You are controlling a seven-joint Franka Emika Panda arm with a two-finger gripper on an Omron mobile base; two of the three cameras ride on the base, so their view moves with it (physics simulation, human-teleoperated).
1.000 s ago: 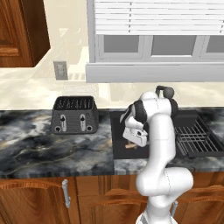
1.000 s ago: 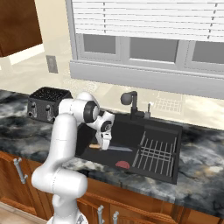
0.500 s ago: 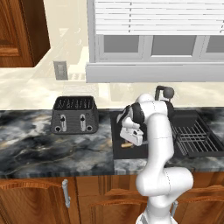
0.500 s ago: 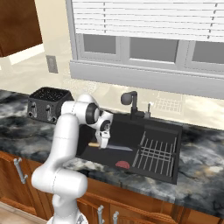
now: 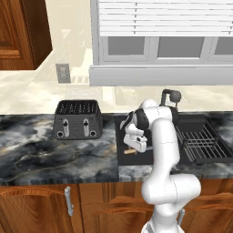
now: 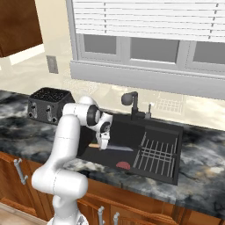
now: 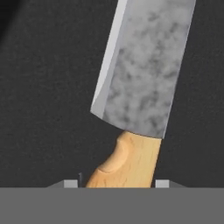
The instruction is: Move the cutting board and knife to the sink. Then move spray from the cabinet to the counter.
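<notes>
Knife (image 7: pixel 141 83) is lying flat on the dark floor of the sink (image 6: pixel 169 132), blade pointing toward the wire rack (image 6: pixel 157 154) on the basin's right side. Gripper (image 6: pixel 102 145) is hanging low over the tan handle at the basin's left end; the hand view is showing the fingertips (image 7: pixel 70 183) standing apart on either side of the handle, with visible gaps, not clamping it. Toaster (image 5: pixel 77 119) is sitting on the counter (image 5: pixel 41 150) left of the sink.
</notes>
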